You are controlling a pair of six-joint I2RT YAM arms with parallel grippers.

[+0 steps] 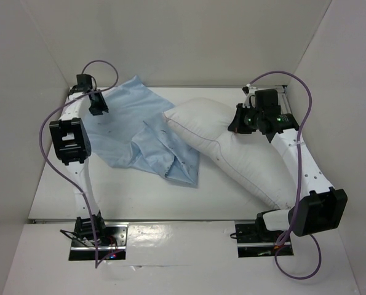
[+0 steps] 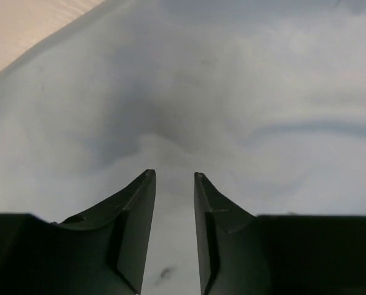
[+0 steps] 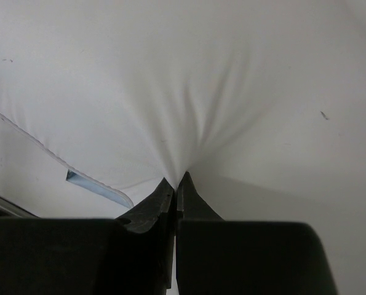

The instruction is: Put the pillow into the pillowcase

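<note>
The pillow [image 1: 232,160] is plump, smooth white fabric with seamed edges, lying slantwise from the centre to the lower right. The right pincer [image 3: 178,179] is clamped on its skin at the upper end, and creases fan out from the pinch. The pillowcase [image 1: 133,132], thin, wrinkled and pale blue, spreads across the upper left. The left pincer [image 2: 173,178] stands slightly apart over its far corner.

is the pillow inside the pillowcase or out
Out: the white pillow lies bare beside the crumpled blue pillowcase, none of it covered; the right tool pinches its fabric.
</note>
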